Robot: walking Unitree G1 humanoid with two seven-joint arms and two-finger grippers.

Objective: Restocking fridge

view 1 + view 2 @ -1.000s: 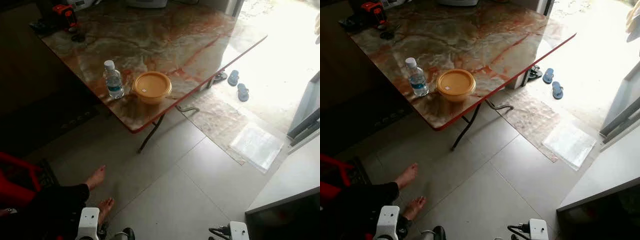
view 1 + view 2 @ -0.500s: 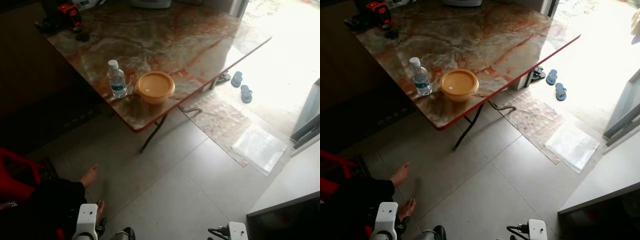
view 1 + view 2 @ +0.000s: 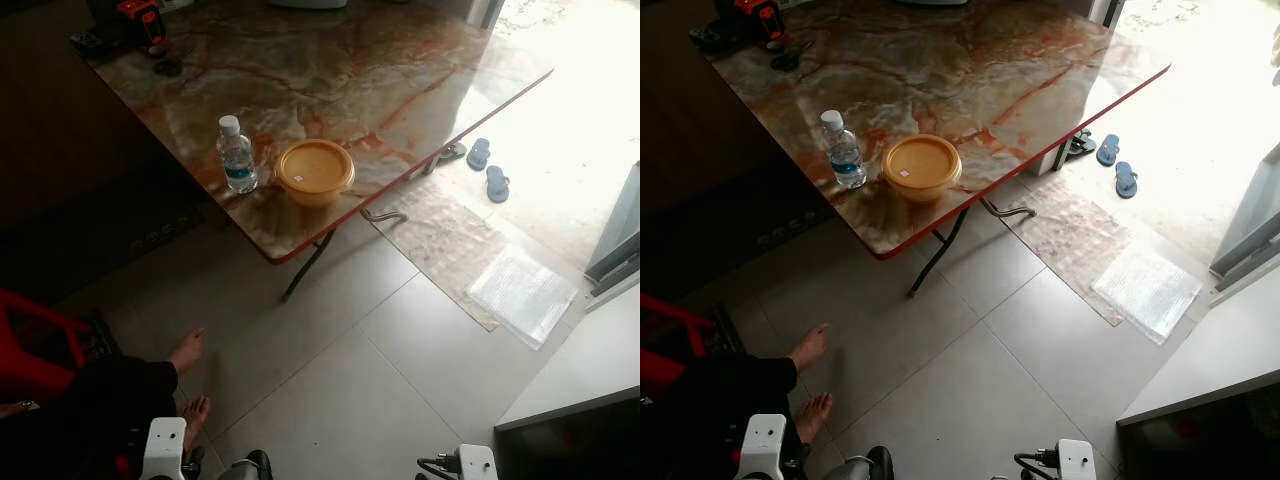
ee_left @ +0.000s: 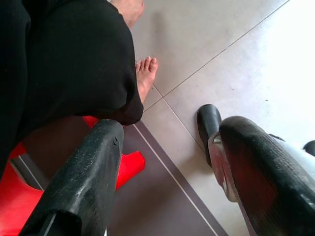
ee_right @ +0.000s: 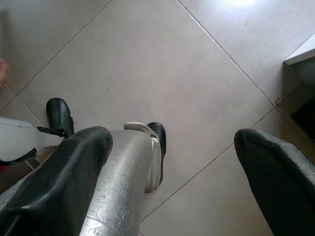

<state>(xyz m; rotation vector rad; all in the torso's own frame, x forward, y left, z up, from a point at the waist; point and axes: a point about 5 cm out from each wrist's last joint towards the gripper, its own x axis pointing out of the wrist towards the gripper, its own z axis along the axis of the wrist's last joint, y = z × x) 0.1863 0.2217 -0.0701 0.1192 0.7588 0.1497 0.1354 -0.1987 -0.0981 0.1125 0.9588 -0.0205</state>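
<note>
The bottle (image 3: 236, 155) stands upright near the front corner of the table (image 3: 400, 90), in the upper left-centre of the head views, and the yellow bowl (image 3: 314, 171) with its lid sits just beside it, to the right. Both are well apart from the robot, with bare floor (image 3: 340, 370) between.

The two arms hang low at the bottom edge of the frame. The left gripper (image 4: 167, 162) points down at the floor, next to a seated person's foot (image 4: 146, 76) and a red chair (image 4: 129, 167). Its fingers are spread wide and hold nothing. The right gripper (image 5: 172, 162) is also spread wide and empty over the tiles.

I judge the left arm is a little nearer to the bottle, but the robot must first walk forward.
</note>
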